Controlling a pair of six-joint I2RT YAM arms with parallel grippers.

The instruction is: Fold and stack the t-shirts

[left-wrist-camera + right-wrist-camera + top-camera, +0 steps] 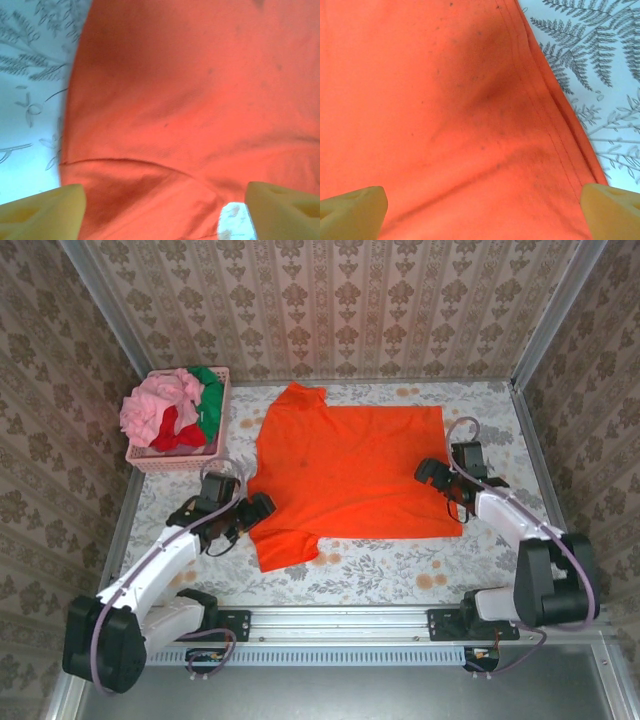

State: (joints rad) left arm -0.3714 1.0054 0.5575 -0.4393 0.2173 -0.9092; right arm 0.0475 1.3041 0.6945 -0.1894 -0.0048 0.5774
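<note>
One pink lattice basket [170,462] stands at the tabletop's [400,570] far left corner and holds three bunched t-shirts: one pink [155,405], one red [175,432], one green [208,400]. A fourth, the orange t-shirt [345,465], lies spread flat mid-tabletop, collar toward the left. The left gripper [258,512] sits at the orange t-shirt's left edge near the sleeve, its yellow fingers [45,215] wide apart over the cloth, clamping nothing. The right gripper [428,472] sits at the hem edge, its fingers [350,210] likewise spread wide above the fabric.
</note>
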